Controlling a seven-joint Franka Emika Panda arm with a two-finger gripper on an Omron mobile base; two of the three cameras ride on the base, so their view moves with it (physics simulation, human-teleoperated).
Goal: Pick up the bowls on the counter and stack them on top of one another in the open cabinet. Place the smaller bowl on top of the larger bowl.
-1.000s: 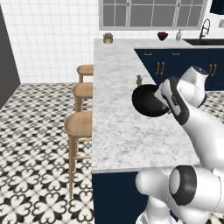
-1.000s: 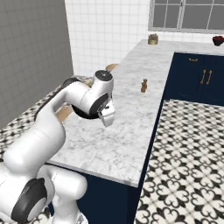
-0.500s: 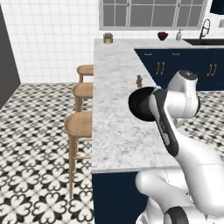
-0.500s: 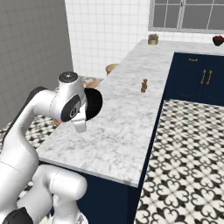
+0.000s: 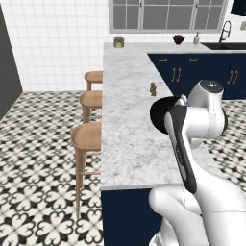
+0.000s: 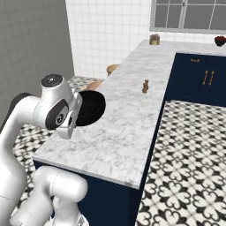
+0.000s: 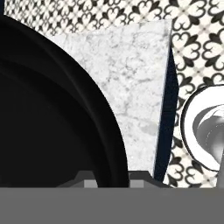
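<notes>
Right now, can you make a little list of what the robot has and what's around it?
holding: a black bowl, lifted off the counter and tipped on its side
gripper: gripper shut on the bowl's rim
which bowl: cannot tell if it is the smaller or larger one
on the counter: a small brown figurine, a little potted plant at the far end
beside the counter: wooden stools
floor: black and white patterned tiles

A glossy white arm (image 5: 202,192) is showing rounded, bulging shells, with a dark strip running along its link at 3 o'clock in the left base view. Grey round joint caps are capping each segment, and dark seams are ringing them.
</notes>
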